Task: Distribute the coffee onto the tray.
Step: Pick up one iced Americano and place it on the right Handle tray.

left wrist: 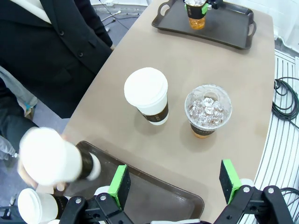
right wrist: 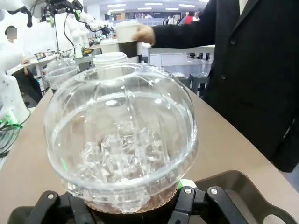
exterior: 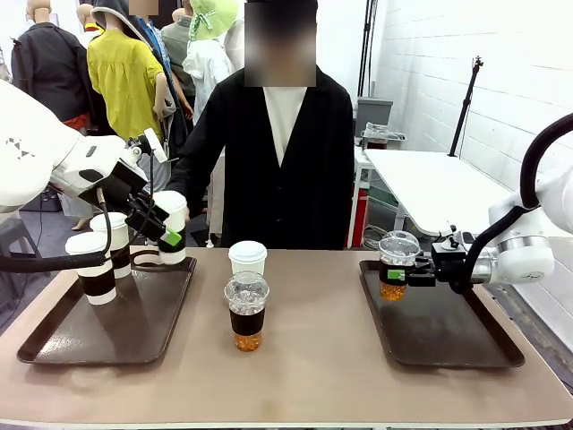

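My right gripper [exterior: 405, 273] is shut on a clear dome-lidded iced coffee [exterior: 395, 265] at the far left corner of the right tray [exterior: 448, 336]; the cup's dome [right wrist: 120, 140] looms close in the right wrist view, with the gripper [right wrist: 126, 205] under it. My left gripper [left wrist: 175, 182] hangs open and holds nothing above the left tray [exterior: 134, 322], its fingertips [exterior: 170, 236] beside a white sleeved cup [exterior: 171, 224] that the person's hand holds. Two white cups [exterior: 93, 266] [exterior: 114, 240] stand on the left tray. A white cup [exterior: 248, 258] and an iced cup [exterior: 246, 310] stand mid-table.
The person stands at the far side, one arm stretched toward the left tray. The right tray's near part is bare. A white table [exterior: 439, 179] stands behind at the right. Cables [left wrist: 285, 100] lie on the floor beside the table.
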{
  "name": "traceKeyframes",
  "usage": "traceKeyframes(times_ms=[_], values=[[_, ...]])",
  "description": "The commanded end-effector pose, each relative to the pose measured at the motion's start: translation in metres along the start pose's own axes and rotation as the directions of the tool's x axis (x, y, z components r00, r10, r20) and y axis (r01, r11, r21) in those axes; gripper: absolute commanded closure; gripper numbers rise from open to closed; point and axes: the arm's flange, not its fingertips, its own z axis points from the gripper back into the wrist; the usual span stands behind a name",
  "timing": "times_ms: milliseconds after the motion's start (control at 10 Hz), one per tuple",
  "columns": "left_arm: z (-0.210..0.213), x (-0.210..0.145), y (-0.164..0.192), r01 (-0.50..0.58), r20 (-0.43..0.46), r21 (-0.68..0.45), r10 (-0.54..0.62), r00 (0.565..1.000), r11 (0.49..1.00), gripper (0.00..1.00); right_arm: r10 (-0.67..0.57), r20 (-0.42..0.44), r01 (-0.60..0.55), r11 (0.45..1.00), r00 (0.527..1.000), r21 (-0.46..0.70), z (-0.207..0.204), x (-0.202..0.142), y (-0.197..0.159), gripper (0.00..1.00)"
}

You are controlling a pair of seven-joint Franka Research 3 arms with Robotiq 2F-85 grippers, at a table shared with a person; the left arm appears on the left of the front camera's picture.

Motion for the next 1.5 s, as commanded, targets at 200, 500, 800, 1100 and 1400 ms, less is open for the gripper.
traceKeyframes(times_ms=[200, 500, 800, 1100, 1400], values=[[0.001, -0.002, 0.002, 0.006, -0.001, -0.007, -0.006, 1.0, 1.0, 0.0, 0.04, 0.03, -0.039, 0.998, 0.999, -0.049, -0.002, -0.005, -0.027, 0.38], [0.001, -0.002, 0.002, 0.006, -0.001, -0.007, -0.006, 1.0, 1.0, 0.0, 0.024, 0.032, -0.022, 0.998, 0.999, -0.058, -0.001, -0.012, -0.04, 0.38], [0.001, -0.002, 0.002, 0.006, -0.001, -0.007, -0.006, 1.0, 1.0, 0.0, -0.004, 0.03, 0.006, 0.998, 1.0, -0.064, -0.003, -0.018, -0.046, 0.38], [0.001, -0.002, 0.002, 0.006, -0.001, -0.007, -0.006, 1.0, 1.0, 0.0, -0.043, 0.016, 0.044, 0.996, 0.999, -0.074, -0.004, -0.024, -0.048, 0.38], [0.001, -0.002, 0.002, 0.006, -0.001, -0.007, -0.006, 1.0, 1.0, 0.0, -0.07, 0.007, 0.07, 0.995, 0.998, -0.07, -0.005, -0.024, -0.046, 0.0]])
